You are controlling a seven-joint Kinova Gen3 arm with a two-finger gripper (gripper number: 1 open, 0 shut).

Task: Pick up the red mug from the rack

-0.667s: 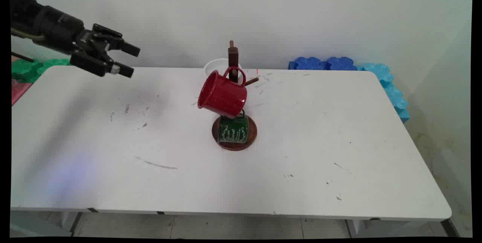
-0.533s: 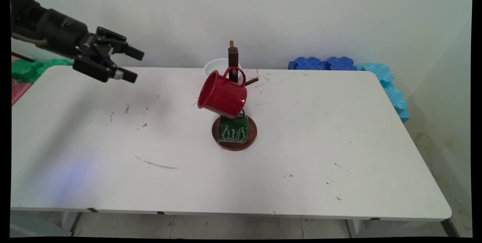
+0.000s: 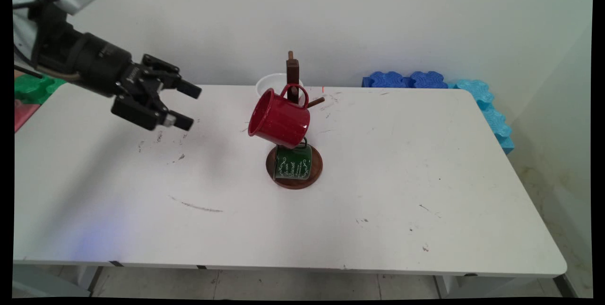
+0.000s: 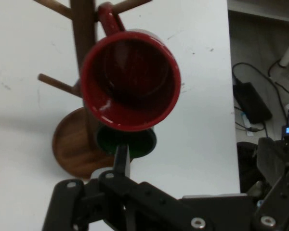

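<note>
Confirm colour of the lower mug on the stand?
Dark green with pale lettering, hanging below the red mug. Main view shows it best.

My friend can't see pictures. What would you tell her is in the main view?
A black two-finger gripper, open and empty, hovers left of a shiny red metal mug hanging on a brown wooden mug tree. A dark green mug hangs lower, over the round base, on a white table.

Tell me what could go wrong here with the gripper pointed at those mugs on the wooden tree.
The open gripper faces the red mug's mouth, and that mug hangs only by its handle on a peg, so a nudge might swing it or knock it off. The green mug hangs right below, so a falling red mug would likely hit it. The mug tree stands free on its round base, so a sideways push could tip it.
</note>
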